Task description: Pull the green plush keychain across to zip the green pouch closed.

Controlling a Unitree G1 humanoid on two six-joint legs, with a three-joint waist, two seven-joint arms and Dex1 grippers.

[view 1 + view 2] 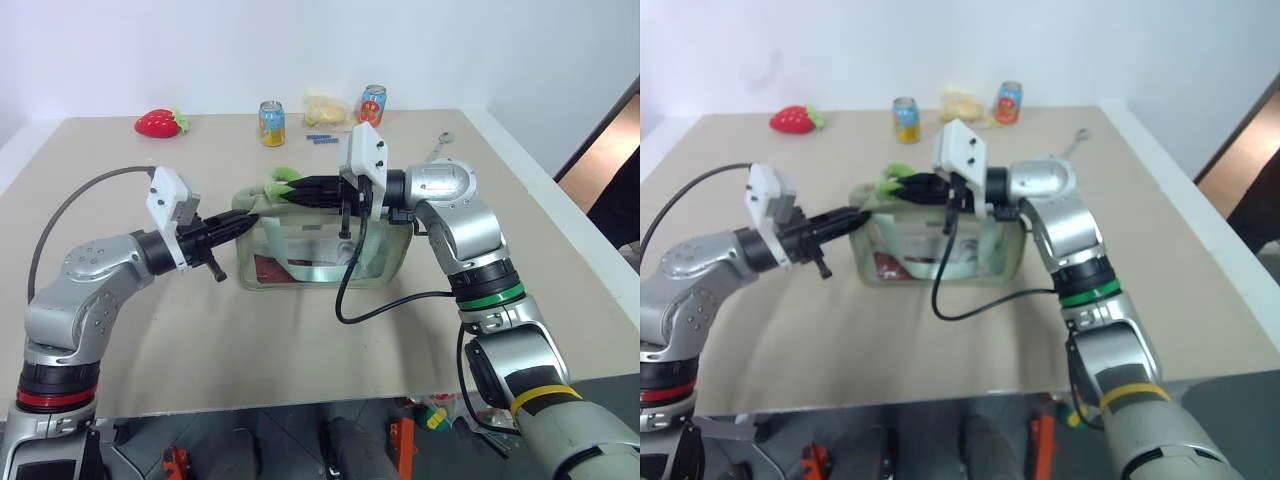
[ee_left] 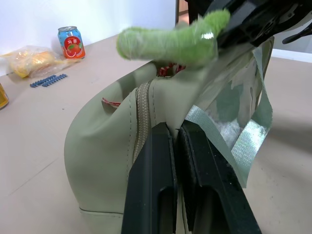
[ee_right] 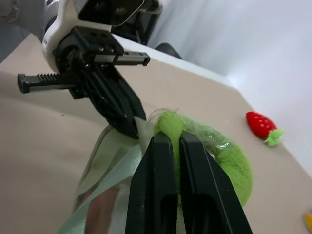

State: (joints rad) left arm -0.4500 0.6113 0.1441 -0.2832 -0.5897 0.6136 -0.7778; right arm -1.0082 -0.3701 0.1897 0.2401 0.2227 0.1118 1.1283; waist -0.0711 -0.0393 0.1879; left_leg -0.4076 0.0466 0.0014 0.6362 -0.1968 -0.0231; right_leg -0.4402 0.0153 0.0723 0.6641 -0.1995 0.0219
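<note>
Keychain (image 1: 283, 181) sits at the pouch's (image 1: 300, 262) top left end, over the zipper line. Right gripper (image 3: 176, 146) is clamped on it; right wrist view shows both fingers pinched tight into the green fuzz. That arm reaches in from the right, fingers level and pointing left along the pouch top.

Left gripper (image 1: 240, 224) is pinched shut on the pouch's left end fabric, right beside the zipper (image 2: 141, 117), acting as the anchor.

Key relation: zipper runs along the pouch's long axis, left to right. Keychain is at the left end, so my read is the pull goes rightward, back toward the right arm's own side, straight along that axis. The left grip opposes it from the other end. The two grippers are nearly touching now.

Risk, as a guess: plush squashes, grip may slip off the fuzz before the slider moves.

Beyond the pouch: strawberry (image 1: 159, 122), two cans (image 1: 271, 123), snack bag (image 1: 327, 109), the bag right up against the right-hand can.
</note>
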